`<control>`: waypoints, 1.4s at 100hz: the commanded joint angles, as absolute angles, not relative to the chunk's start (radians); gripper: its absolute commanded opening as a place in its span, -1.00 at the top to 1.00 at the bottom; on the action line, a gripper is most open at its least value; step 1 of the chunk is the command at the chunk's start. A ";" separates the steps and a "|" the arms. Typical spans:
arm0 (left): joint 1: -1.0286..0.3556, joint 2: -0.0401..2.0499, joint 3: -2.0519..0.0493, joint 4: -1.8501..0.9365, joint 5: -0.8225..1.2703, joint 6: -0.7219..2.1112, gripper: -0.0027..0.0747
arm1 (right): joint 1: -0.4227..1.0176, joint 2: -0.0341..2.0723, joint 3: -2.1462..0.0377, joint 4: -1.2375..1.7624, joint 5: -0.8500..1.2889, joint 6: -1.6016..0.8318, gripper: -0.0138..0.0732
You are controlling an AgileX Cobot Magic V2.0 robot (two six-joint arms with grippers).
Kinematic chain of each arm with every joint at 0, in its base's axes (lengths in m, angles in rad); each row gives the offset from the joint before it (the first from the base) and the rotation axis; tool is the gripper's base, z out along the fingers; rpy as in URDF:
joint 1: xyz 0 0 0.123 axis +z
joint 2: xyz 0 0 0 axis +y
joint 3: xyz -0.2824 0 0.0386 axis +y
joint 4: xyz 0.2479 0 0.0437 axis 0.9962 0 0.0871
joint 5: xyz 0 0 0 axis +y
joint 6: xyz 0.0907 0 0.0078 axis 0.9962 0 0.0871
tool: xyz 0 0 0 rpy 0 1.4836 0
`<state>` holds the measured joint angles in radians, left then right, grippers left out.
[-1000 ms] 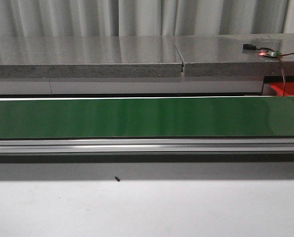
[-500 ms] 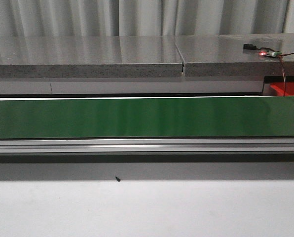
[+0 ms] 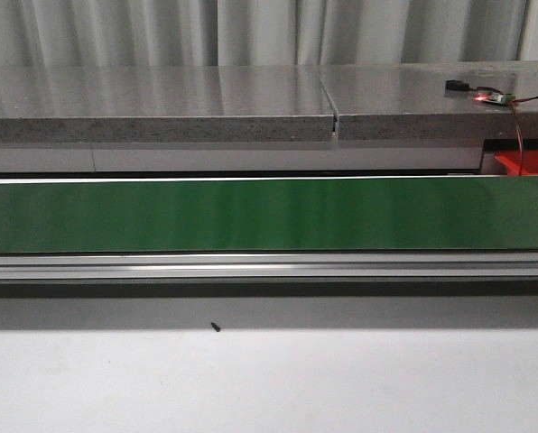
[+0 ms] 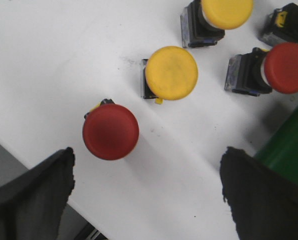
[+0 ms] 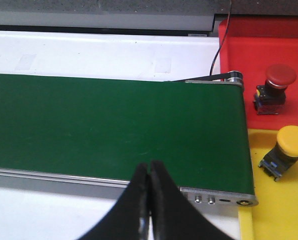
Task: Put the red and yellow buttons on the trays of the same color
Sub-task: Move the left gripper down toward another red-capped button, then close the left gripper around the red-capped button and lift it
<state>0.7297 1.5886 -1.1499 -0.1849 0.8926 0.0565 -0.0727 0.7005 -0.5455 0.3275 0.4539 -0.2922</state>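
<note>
Looking down past our left gripper (image 4: 146, 192), its fingers spread wide and empty, we see a red button (image 4: 110, 131) nearest, a yellow button (image 4: 171, 72) beyond it, then three more. Our right gripper (image 5: 149, 200) is pinched closed on nothing above the green belt (image 5: 114, 130). Past the belt's end, a red tray (image 5: 269, 45) and a yellow tray (image 5: 284, 210) each hold one matching button. Our left gripper has moved down and opened, so we judge the next pick has begun.
</note>
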 commanded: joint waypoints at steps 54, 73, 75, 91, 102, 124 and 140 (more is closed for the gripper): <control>0.747 1.816 -1.426 -0.166 1.103 0.331 -0.53 | -0.071 0.695 -0.572 0.344 0.381 -0.301 0.84; 0.747 1.817 -1.426 -0.152 1.096 0.417 -0.53 | -0.071 0.695 -0.572 0.344 0.381 -0.301 0.84; 0.747 1.817 -1.426 -0.151 1.096 0.422 -0.53 | -0.071 0.695 -0.572 0.344 0.381 -0.301 0.84; 0.747 1.842 -1.424 -0.141 1.120 0.437 -0.44 | -0.071 0.695 -0.572 0.344 0.381 -0.301 0.84; 0.747 1.865 -1.424 -0.139 1.122 0.441 -0.39 | -0.071 0.695 -0.572 0.344 0.381 -0.301 0.84; 0.747 1.873 -1.424 -0.140 1.098 0.461 -0.36 | -0.071 0.695 -0.572 0.344 0.382 -0.301 0.84; 0.747 1.873 -1.424 -0.140 1.095 0.461 0.15 | -0.071 0.695 -0.572 0.344 0.382 -0.301 0.84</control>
<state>0.7449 1.9235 -1.3958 -0.1274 1.1023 0.4571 -0.0727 0.7005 -0.5455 0.3275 0.4520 -0.2922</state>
